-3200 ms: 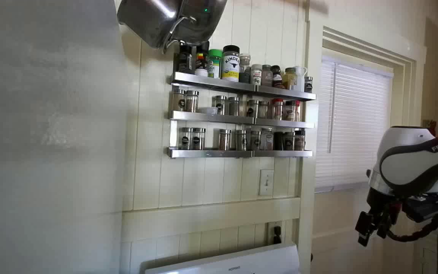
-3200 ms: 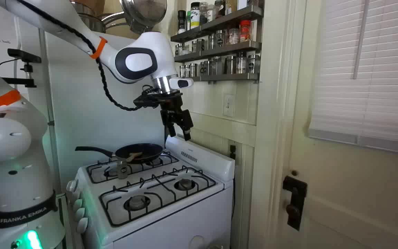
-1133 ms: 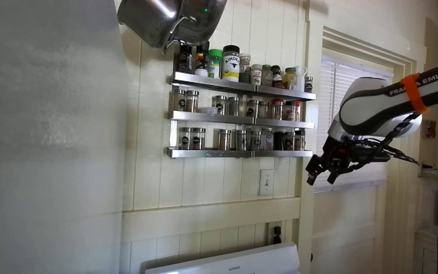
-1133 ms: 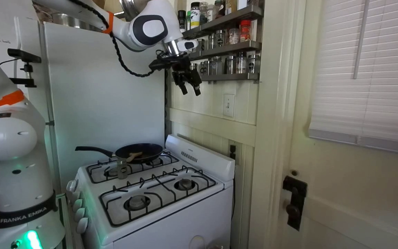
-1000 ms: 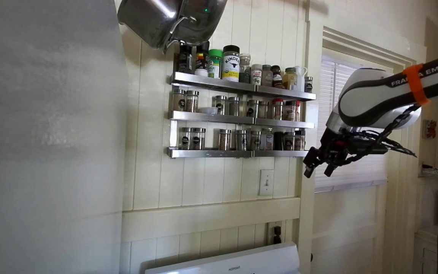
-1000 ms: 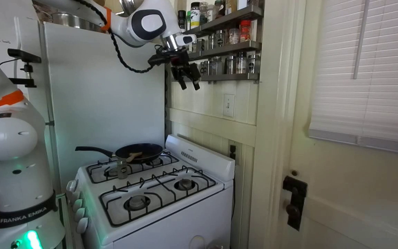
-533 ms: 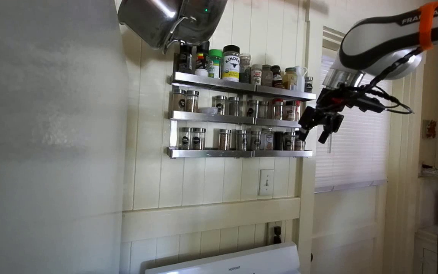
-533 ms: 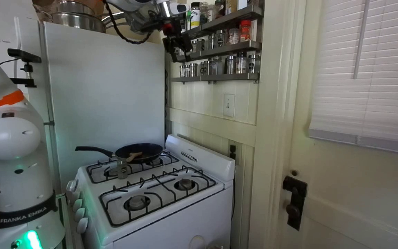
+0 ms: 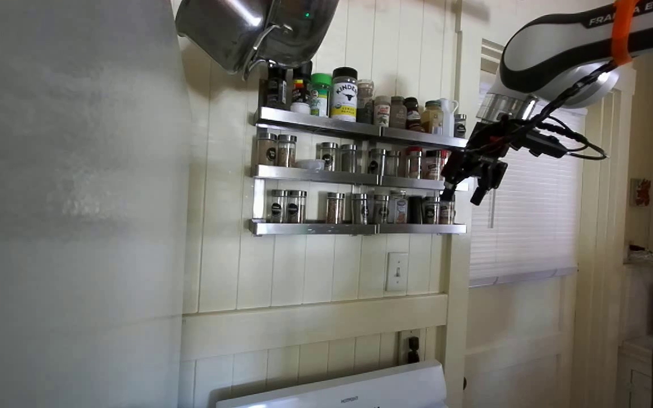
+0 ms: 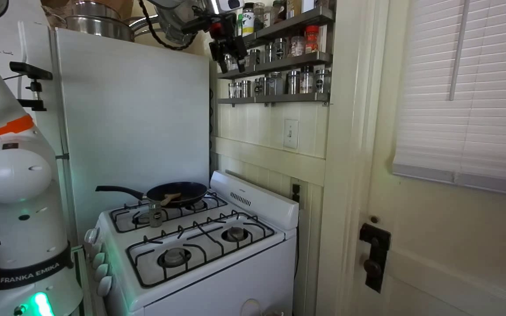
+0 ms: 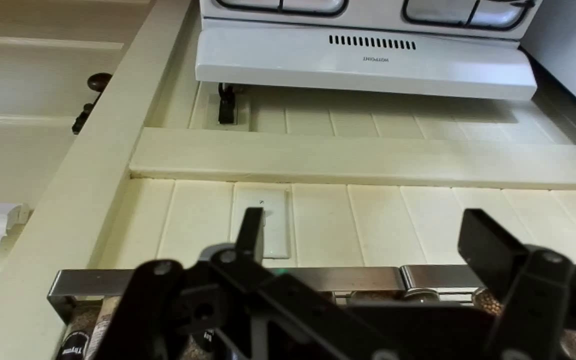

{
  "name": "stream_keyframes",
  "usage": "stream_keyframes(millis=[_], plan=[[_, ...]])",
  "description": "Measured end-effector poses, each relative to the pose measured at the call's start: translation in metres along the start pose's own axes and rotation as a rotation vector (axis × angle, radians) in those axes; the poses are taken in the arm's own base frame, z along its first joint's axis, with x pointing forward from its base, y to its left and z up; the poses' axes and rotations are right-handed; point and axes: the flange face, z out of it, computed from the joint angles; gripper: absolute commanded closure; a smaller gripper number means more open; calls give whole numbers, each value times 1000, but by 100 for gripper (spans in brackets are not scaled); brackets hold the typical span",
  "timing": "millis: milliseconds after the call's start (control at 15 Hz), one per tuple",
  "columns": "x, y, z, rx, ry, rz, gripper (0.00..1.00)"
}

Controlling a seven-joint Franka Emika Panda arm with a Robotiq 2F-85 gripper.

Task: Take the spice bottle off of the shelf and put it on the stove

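Wrist view: wide white kitchen stove point(image 11: 288, 57) with raised back panel, set beneath the three-tier silver metal wall shelf point(image 9: 315, 229); destination of the task, and so placed that the carry should run mostly downward.

White-and-black jointed robot arm point(image 9: 553, 62): extends toward the shelf from the room side; held high, presumably to bring its working end level with the tiers.

Shelf itself: rows of small glass jars point(image 9: 335, 208) among other containers, likely stowed there for reach while cooking; the raised front lips should keep bases from slipping, so a bottle probably needs lifting before it comes out.

Round black frying pan point(image 10: 187, 193): on the stove, below the shelf, handle turned away from it, perhaps for grasping from the front.

Black two-fingered gripper point(image 11: 367, 232): before the shelf, fingers spread wide, cream panelled wall point(image 11: 328, 225) showing between them, nothing held; tips angled down, apparently in readiness to straddle a bottle. Gap to the shelf: cannot be judged.

Small greyish spice jar point(image 10: 155, 215), round dark label: upright on the stove, below the shelf, near the pan; purpose not evident.

Small dark upright spice bottle point(image 9: 415, 210), dark cap: shelf's bottom tier, between close neighbours; taken as the task's piece, without certainty. Tight spacing would call for careful finger placement.
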Motion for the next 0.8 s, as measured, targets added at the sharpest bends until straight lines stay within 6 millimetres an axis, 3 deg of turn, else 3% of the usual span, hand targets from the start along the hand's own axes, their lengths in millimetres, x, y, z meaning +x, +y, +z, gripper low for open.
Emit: stream_keyframes(millis=[200,533,800], plan=[[20,-1,-26,-11,74,-15,0],[67,-6,-102,-31,259,-26,0],[102,-2,-132,-57,379,-29,0]])
